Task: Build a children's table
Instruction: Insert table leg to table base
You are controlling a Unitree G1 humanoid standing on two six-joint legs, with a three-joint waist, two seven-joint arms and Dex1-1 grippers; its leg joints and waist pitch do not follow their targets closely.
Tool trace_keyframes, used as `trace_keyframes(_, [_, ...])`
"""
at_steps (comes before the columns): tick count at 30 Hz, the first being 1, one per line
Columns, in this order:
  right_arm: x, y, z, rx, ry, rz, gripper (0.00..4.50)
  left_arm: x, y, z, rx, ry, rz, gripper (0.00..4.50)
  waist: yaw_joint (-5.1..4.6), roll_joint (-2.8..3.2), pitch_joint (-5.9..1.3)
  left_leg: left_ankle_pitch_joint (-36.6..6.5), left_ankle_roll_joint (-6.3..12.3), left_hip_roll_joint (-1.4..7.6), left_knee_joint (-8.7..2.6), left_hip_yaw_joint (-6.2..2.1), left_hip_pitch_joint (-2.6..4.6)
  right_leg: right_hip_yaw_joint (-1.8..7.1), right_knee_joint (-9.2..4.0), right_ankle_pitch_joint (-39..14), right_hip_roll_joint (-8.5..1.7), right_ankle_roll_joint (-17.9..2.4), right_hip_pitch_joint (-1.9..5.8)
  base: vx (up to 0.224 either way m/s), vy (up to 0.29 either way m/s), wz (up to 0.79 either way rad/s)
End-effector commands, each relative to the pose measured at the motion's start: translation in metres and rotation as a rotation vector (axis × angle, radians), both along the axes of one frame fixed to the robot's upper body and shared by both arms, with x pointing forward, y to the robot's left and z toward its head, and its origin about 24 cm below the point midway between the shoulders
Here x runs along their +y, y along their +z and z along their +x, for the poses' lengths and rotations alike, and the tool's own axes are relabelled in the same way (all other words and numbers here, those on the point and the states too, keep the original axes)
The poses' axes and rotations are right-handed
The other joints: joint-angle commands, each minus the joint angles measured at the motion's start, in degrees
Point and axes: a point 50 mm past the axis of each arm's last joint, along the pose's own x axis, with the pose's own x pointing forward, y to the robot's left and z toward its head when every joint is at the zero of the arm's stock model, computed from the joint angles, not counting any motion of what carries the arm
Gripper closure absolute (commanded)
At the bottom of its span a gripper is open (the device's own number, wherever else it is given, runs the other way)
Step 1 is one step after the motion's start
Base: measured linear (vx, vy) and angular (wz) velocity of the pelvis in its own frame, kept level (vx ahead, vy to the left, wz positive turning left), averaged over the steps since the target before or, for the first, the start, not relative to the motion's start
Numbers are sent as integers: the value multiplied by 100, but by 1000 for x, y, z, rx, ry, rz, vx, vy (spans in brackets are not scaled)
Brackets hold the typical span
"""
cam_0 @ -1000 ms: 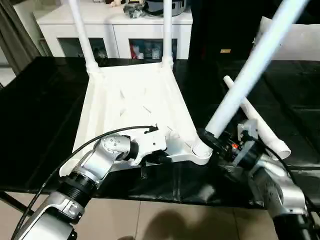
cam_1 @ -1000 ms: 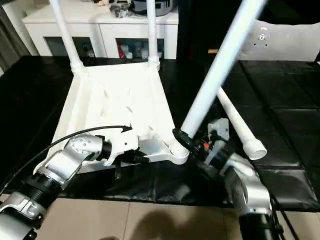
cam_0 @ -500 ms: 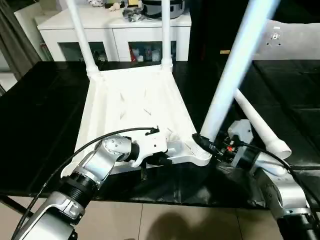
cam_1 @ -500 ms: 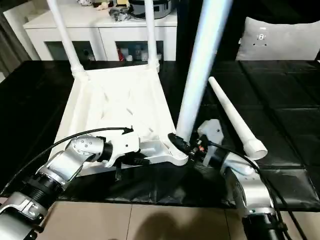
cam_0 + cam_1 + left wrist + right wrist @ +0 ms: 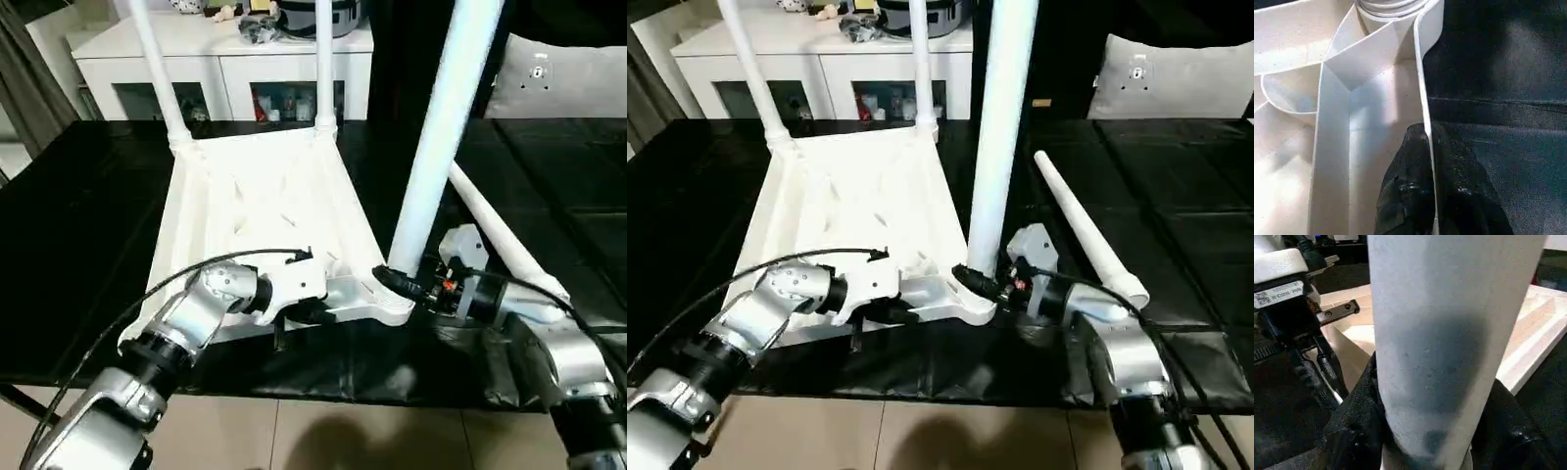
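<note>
A: What's the biggest thing there?

B: The black work surface (image 5: 78, 245). On it lies the children's table top (image 5: 260, 211), white, underside up with its ribs showing, reaching from the near edge toward the far edge. Behind the far edge stands a white cabinet (image 5: 225, 59).

A: And the legs?

B: Two fitted legs (image 5: 157, 69) stand upright in the two far corner sockets of the top. A third leg (image 5: 441, 147) stands nearly upright with its lower end at the near right corner socket (image 5: 392, 305). A loose leg (image 5: 505, 240) lies flat on the surface just to the right of the top, running away toward the far edge.

A: The pincers?

B: The right gripper (image 5: 970, 279) has its two black fingers (image 5: 1352, 426) closed around the base of that third leg, gripping it on both sides. The left gripper (image 5: 1427, 161) is pinched nearly closed on the thin near rim (image 5: 1422, 73) of the top, one finger on each face of the wall, a little left of that same socket.
</note>
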Motion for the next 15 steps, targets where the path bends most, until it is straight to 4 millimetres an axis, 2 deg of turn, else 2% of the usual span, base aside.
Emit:
trace_keyframes(1, [2, -34, -12, 190, 49, -93, 263, 7, 8, 11, -42, -12, 57, 450, -44, -84, -228, -2001, 294, 263, -457, -146, 17, 257, -606, -3167, -393, -484, 184, 0, 0, 0])
trace_keyframes(5, [5, -34, -13, 196, 69, -93, 263, 8, 9, 13, -44, -6, 63, 450, -50, -85, -220, -2040, 262, 265, -465, -158, 13, 254, -623, -3327, -410, -395, 183, 0, 0, 0])
trace_keyframes(11, [7, -36, -18, 209, 65, -77, 263, 9, 6, 11, -29, -3, 57, 450, -50, -81, -234, -1944, 292, 302, -493, -155, -7, 294, -573, -2953, -417, -568, 192, 0, 0, 0])
trace_keyframes(15, [9, -38, -23, 223, -13, -50, 263, 9, 2, 3, 6, 20, 23, 450, -33, -89, -229, -1820, 278, 309, -511, -150, -14, 315, -570, -2960, -428, -566, 195, 0, 0, 0])
